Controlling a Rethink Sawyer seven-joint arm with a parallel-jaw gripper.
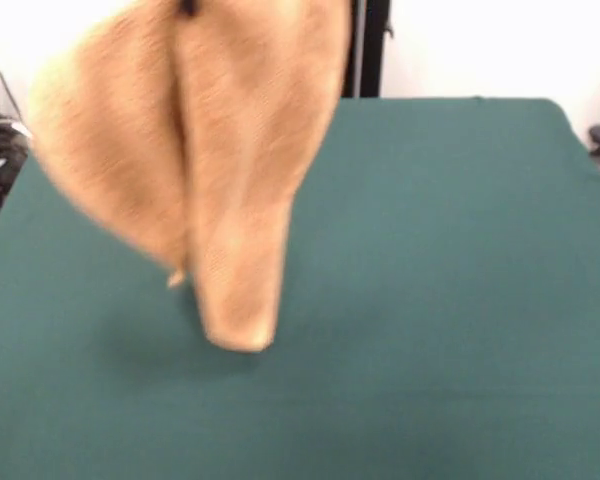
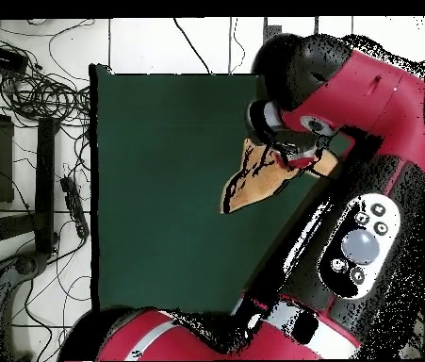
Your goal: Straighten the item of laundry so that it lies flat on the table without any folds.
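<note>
Front view is showing the towel (image 1: 210,150) hanging in the air above the table (image 1: 460,300), bunched into two vertical lobes and tapering to a narrow lower tip that is hovering over the left-centre of the green cloth; whether the tip is touching the surface cannot be told. Its long axis is running vertically, tip pointing down. The top of the towel is running out of the picture, so the gripper itself is not showing there. In the overhead view the gripper is showing at the towel, closed on it, and the towel is evidently being carried from above. Risks, as judged: lowering straight down would be piling the lobes into fresh folds; releasing at this height would be dropping it crumpled.
</note>
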